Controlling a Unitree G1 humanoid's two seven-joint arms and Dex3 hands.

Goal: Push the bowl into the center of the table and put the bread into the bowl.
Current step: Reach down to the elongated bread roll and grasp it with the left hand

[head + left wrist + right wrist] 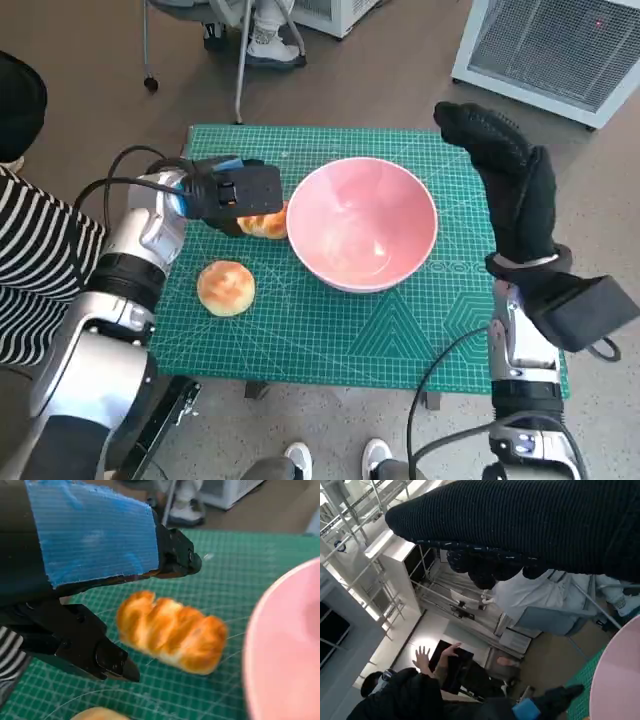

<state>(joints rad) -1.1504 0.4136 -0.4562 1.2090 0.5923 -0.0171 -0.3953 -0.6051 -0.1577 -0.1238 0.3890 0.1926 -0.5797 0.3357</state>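
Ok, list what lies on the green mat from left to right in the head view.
Round bread roll → long twisted bread, partly under the left robot hand → pink bowl → right robot hand, raised over the mat's right edge.

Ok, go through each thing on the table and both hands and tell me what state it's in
Pink round bowl: upright, empty, about mid-table.
Golden braided bread loaf: on the mat beside the bowl, not gripped.
Round golden bun: on the mat, untouched.
Left hand: fingers apart, short of the loaf.
Right hand: raised, holding nothing.
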